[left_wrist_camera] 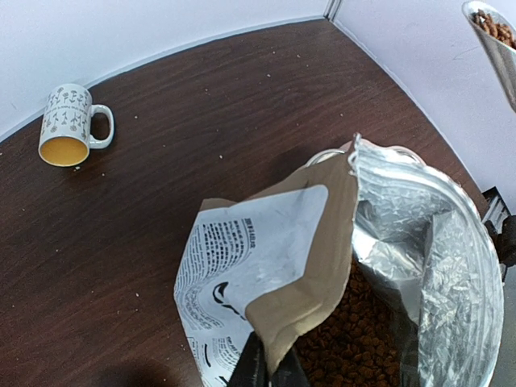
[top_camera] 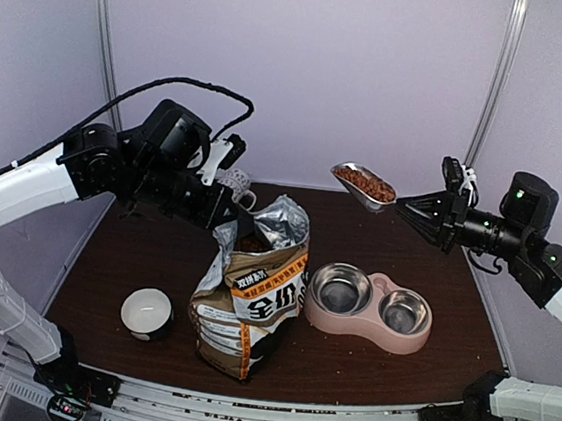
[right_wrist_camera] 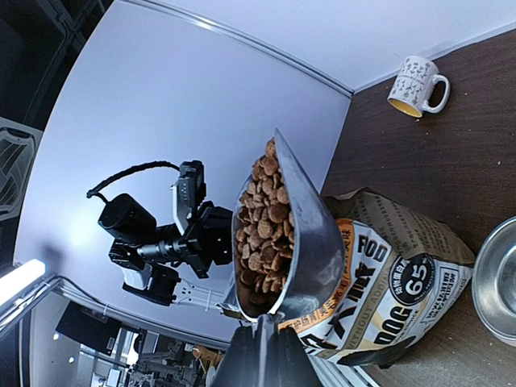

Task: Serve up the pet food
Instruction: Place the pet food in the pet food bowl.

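Standing nearest the arm bases on the dark worktop [top_camera: 135, 256] are a small white bowl [top_camera: 147, 312] and, just to its right, an upright bag [top_camera: 252, 298] printed in tan, orange and black. The bag's front carries large dark Chinese characters. The right wrist view also shows "FOOD" in big letters and "65" on a round black badge. Just right of the bag sits a pink double bowl [top_camera: 369, 307] with two steel cups. Farther back, the left end effector [top_camera: 223, 209] is pinching the bag's top edge, its fingers pressed together on the rim and holding the foil-lined mouth open. Brown pet food [left_wrist_camera: 355, 339] lies inside. Level with it on the right, the right end effector [top_camera: 412, 204] is clamped on the handle of a metal scoop [top_camera: 364, 186]. The scoop is heaped with more kibble and held in the air beyond the double bowl. A patterned white mug [left_wrist_camera: 68, 125] lies on its side at the far edge, well apart from the bag.
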